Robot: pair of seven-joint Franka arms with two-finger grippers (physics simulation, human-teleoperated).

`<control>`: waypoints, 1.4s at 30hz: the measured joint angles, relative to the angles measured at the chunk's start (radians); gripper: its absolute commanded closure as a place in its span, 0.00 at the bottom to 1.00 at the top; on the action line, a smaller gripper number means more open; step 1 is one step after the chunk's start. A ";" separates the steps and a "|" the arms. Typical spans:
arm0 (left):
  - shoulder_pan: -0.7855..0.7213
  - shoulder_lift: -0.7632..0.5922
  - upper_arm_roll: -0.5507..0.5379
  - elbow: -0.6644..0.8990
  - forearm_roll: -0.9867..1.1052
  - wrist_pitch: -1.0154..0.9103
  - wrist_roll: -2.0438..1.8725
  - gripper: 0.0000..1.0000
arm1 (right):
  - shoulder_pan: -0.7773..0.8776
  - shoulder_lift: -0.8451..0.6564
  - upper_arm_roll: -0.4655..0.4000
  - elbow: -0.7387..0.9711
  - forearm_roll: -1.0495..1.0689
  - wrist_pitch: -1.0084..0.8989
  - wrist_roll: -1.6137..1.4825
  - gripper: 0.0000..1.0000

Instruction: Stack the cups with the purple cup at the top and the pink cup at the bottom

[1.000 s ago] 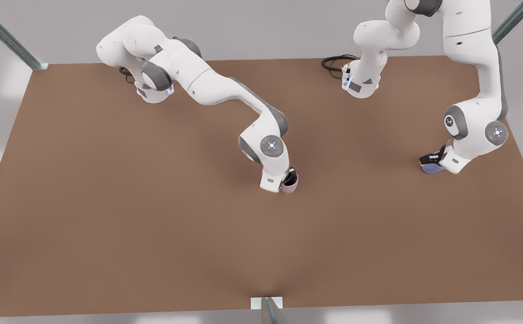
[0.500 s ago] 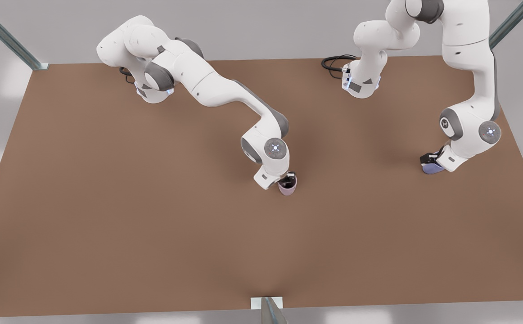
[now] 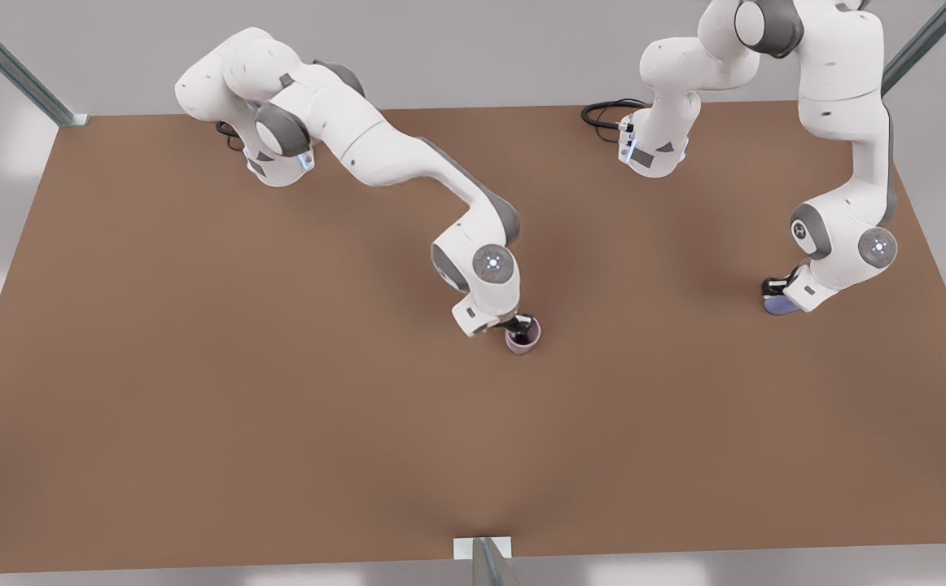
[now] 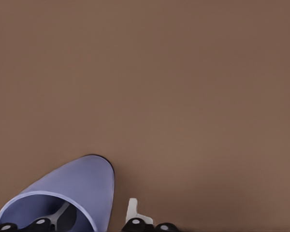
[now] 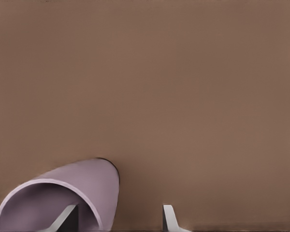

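The pink cup [image 3: 523,336] stands upright mid-table. My right gripper [image 3: 517,325] is open at its rim. In the right wrist view one finger reaches inside the pink cup [image 5: 72,191] and the other stands well outside its wall, with the right gripper [image 5: 118,220] not touching it. The purple cup [image 3: 778,306] stands near the table edge at the front view's right, partly hidden under my left gripper [image 3: 776,290]. In the left wrist view the left gripper [image 4: 96,218] straddles the wall of the purple cup [image 4: 72,186], open, with its outer finger a little off the wall.
The brown table [image 3: 278,391] stretches bare around both cups. A black cable [image 3: 603,110] lies by the arm base at the back. Metal frame posts [image 3: 489,561] stand at the front edge and the back corners.
Both hands have tilted and shifted slightly toward the front view's left, uncovering more of the pink cup's mouth. The pink cup has shifted slightly toward the front; the purple cup has not moved.
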 measured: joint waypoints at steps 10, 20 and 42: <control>0.000 0.007 0.000 0.002 -0.001 0.002 0.020 0.73 | -0.533 -0.665 -0.004 -0.441 -0.063 -0.139 -0.108 0.00; -0.006 -0.056 -0.075 0.131 -0.025 -0.053 0.016 0.79 | -0.814 -0.694 -0.001 -0.304 -0.109 -0.414 -0.482 0.00; -0.593 0.189 -0.408 0.765 -0.040 -0.383 -0.609 0.79 | -0.878 -0.682 -0.002 -0.281 -0.103 -0.440 -0.849 0.00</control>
